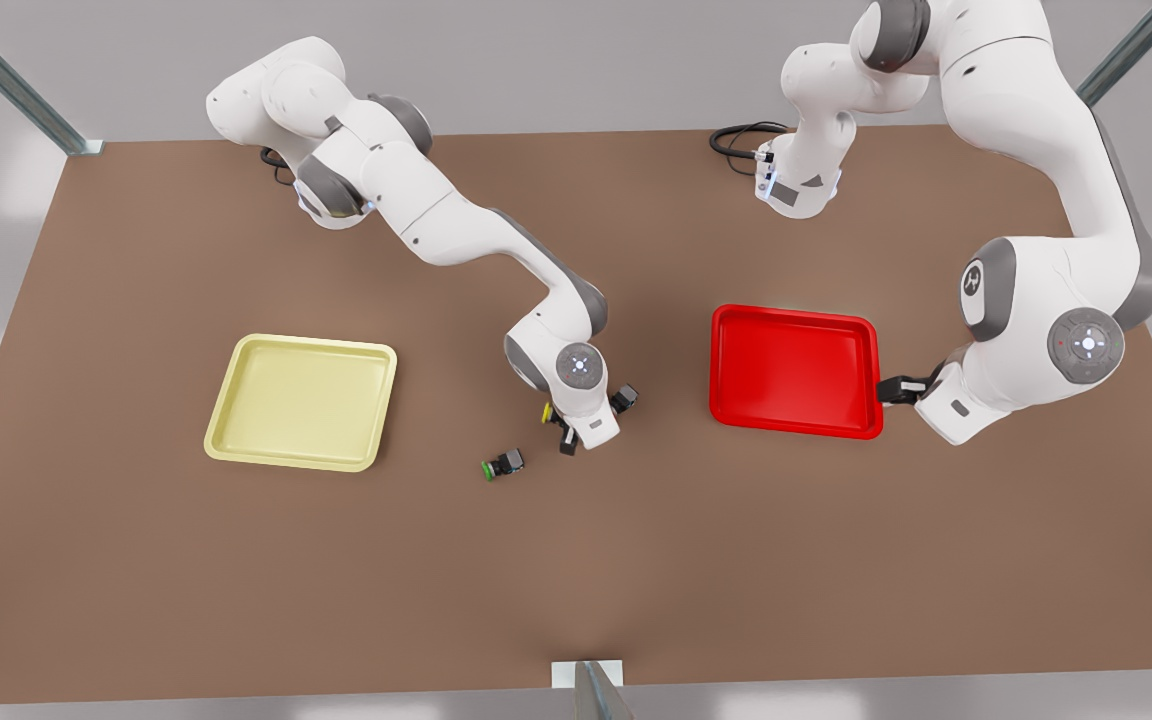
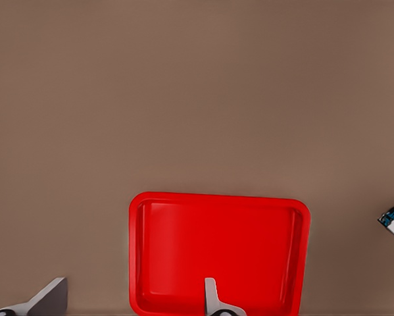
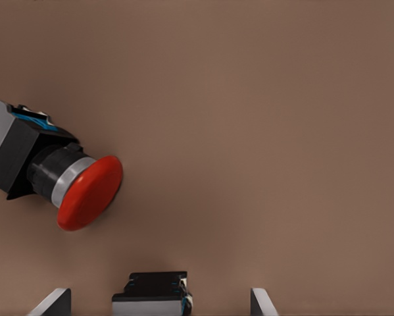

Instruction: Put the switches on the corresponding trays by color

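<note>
Since the yellow switch (image 1: 547, 413) already lies between the right fingers, next move: probably a straight close, no re-aim.
Key relation: in the right wrist view its dark body (image 3: 150, 294) sits between the two fingertips (image 3: 53, 303), nearer one of them and touching neither.
Axis: switch on its side, cap toward the front view's left; long axis looks crosswise to the closing line, so the pads should meet the body's flanks.
Right gripper (image 1: 564, 428): fingers apart, low over the table (image 1: 576, 560), wrist pointing down, midway between the trays.
Red switch (image 3: 58, 178): on its side just beside the right gripper, not gripped.
Yellow tray (image 1: 226, 425): off to the front view's left, nothing in it.
Left gripper (image 2: 131, 308): fingers apart, one tip over the red tray (image 1: 871, 425); the arm waits at the rim.
Green switch (image 1: 502, 465): stray, near the right gripper.
</note>
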Controlling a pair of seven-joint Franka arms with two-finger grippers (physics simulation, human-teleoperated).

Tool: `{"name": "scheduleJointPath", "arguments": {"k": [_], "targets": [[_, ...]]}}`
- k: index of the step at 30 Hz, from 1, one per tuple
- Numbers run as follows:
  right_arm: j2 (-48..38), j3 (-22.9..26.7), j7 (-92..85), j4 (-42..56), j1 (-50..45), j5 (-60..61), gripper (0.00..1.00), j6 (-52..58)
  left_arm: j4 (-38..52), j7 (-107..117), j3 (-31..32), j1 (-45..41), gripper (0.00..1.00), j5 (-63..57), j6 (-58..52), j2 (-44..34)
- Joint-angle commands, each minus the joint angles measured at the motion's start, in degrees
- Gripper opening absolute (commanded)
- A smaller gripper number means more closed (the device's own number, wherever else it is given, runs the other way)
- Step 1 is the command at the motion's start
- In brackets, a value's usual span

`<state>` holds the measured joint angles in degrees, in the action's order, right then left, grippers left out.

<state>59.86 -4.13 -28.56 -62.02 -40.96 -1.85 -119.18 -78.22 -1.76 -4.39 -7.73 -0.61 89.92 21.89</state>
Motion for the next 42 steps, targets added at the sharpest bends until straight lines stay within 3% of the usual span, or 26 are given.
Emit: {"name": "scheduleJointPath", "arguments": {"k": [1,3,11,19,27,29,31,36,42], "targets": [[0.00,0.00,-0.01,0.06,0.00,0.00,0.97,0.00,0.00,0.00,0.00,0.00,1.00,0.00,-0.01,0.00],[-0.09,0.00,0.26,-0.12,0.00,0.18,0.89,0.18,0.00,0.00,0.00,0.00,1.00,0.00,-0.01,0.00],[-0.36,0.00,4.12,-1.08,0.00,0.70,0.85,0.97,-0.09,-0.09,0.00,0.00,1.00,0.08,-0.19,0.17],[-0.44,0.00,4.04,-1.08,0.00,0.26,0.66,1.05,-0.17,0.00,0.00,0.00,1.00,0.08,-0.27,0.43],[-0.62,0.00,4.04,-1.08,0.00,0.70,0.61,0.97,-0.09,0.00,0.00,0.00,1.00,0.08,-0.10,0.79],[-0.62,0.00,4.04,-1.08,0.00,-0.09,0.53,0.97,-0.17,0.00,0.00,0.00,1.00,0.08,-0.10,0.87],[-0.53,0.00,4.04,-1.08,0.00,0.00,0.56,0.97,-0.09,0.00,0.00,0.09,1.00,0.08,-0.10,0.87],[-0.53,0.00,4.04,-1.08,0.00,-0.17,0.49,0.97,-0.17,0.00,0.00,0.00,1.00,0.08,-0.10,0.96],[-0.62,0.00,3.95,-1.08,0.00,-0.26,0.49,1.05,-0.17,0.00,0.00,0.09,1.00,0.08,-0.10,1.31]]}}
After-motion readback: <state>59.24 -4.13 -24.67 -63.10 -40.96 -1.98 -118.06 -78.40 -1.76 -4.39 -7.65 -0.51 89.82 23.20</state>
